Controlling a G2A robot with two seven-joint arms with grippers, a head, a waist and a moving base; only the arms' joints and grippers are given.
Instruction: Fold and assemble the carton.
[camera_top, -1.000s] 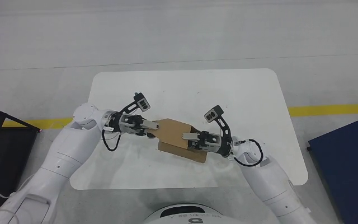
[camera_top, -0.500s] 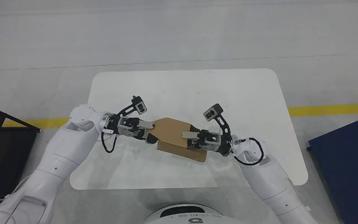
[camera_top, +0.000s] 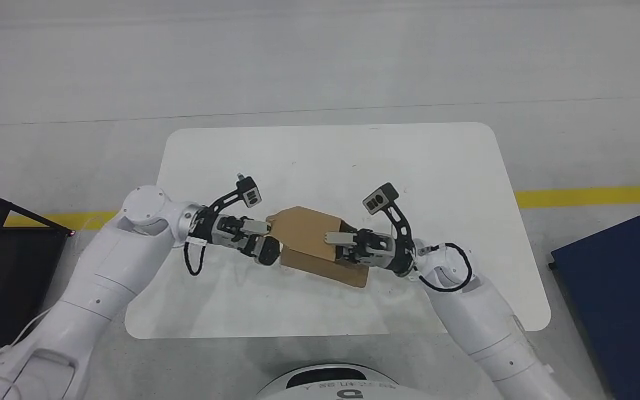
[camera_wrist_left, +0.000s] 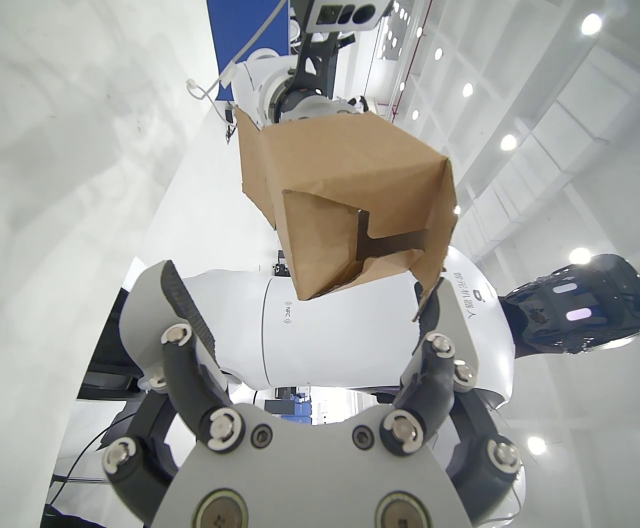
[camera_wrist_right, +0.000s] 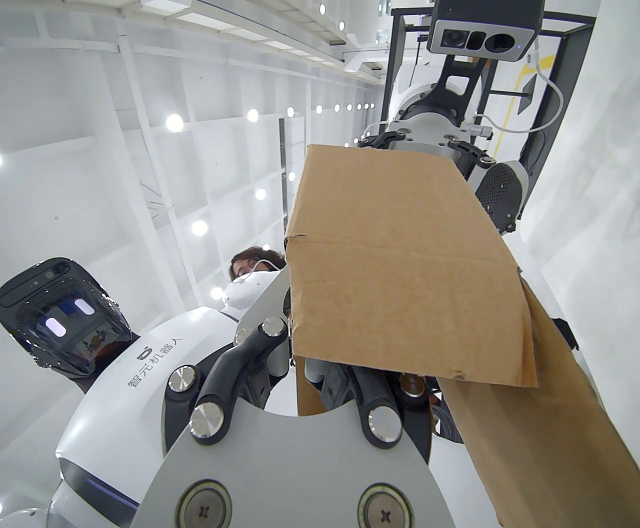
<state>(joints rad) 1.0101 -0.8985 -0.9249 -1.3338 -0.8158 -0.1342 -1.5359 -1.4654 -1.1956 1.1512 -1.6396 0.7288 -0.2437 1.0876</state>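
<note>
White counter (camera_top: 420, 170), over its middle: carton (camera_top: 310, 235) is showing half-formed btwn L gripper (camera_wrist_left: 302, 290), which I'm holding spread apart at its open end, and R gripper (camera_top: 345, 247) at opp. end, closed on it. Prob. end-flap step; next I'm needing to push flaps (camera_wrist_left: 325, 240) inward.

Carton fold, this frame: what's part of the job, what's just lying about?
Job:
- carton held up over the white table
- left gripper, open, at one end of it
- right gripper at the other end

Lying about:
- blue object on the floor, right
- black object on the floor, left
- yellow floor line
</note>
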